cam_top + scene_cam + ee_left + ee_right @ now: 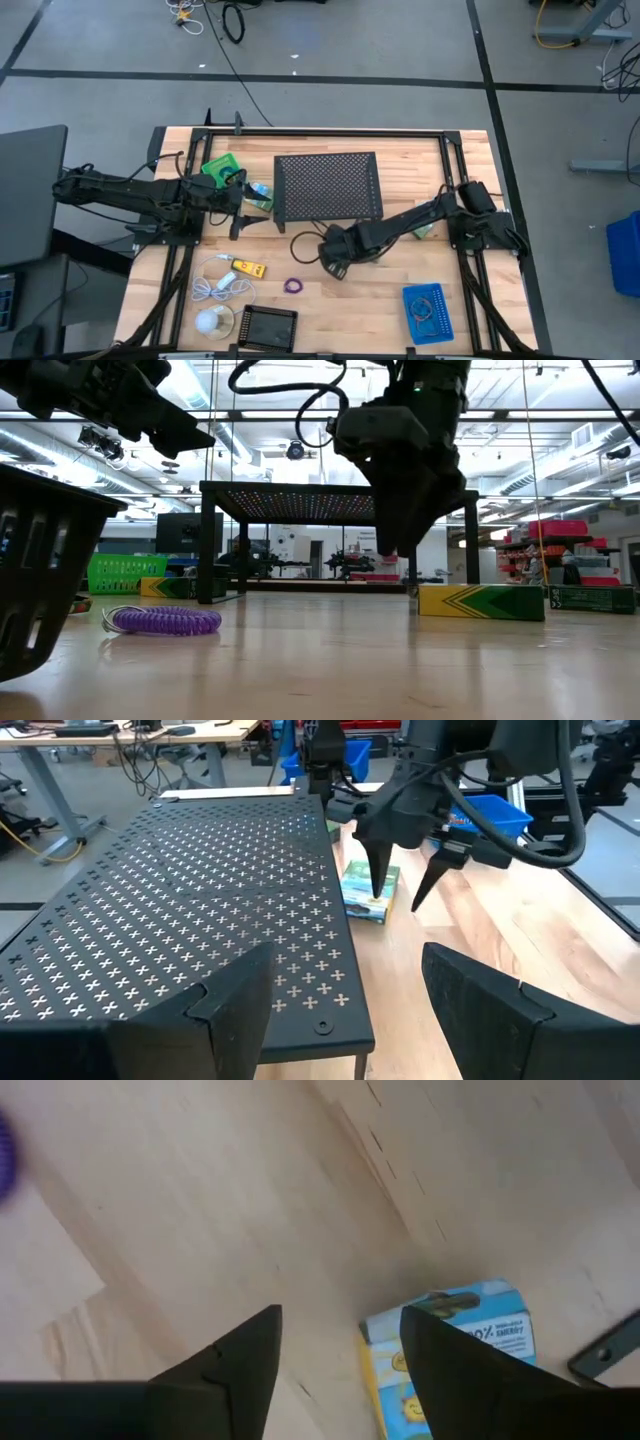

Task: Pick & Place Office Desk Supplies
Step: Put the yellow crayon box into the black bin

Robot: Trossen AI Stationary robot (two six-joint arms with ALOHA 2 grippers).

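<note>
A light wooden table (400,270) is seen from above, with a black metal shelf full of small holes (327,185) standing at its far middle.

The right claw (340,1313) is held low over the wood, in front of the shelf's near edge. Its two fingers are spread apart and nothing is held between them. A small blue and yellow packet (455,1345) lies flat on the table, right beside one finger.

The left claw (347,948) is held by the left side of the shelf. It is spread wide too, and it is empty.

A blue plastic tray (447,320) with some loops in it sits at the near right. A purple coiled loop (293,286) lies on the wood a little nearer and to the left of the right claw.

What could go wrong is judged like this:

- The packet could be knocked or dragged if the right claw is swung sideways before it is lifted, because the finger is so close to it.
- The shelf could be bumped if the right arm is raised towards the far side.
- The purple loop could be missed or pushed away if the claw is brought down off-centre, because the loop is thin and light.
- The shelf's left side could be hit if the left arm is turned quickly.
</note>
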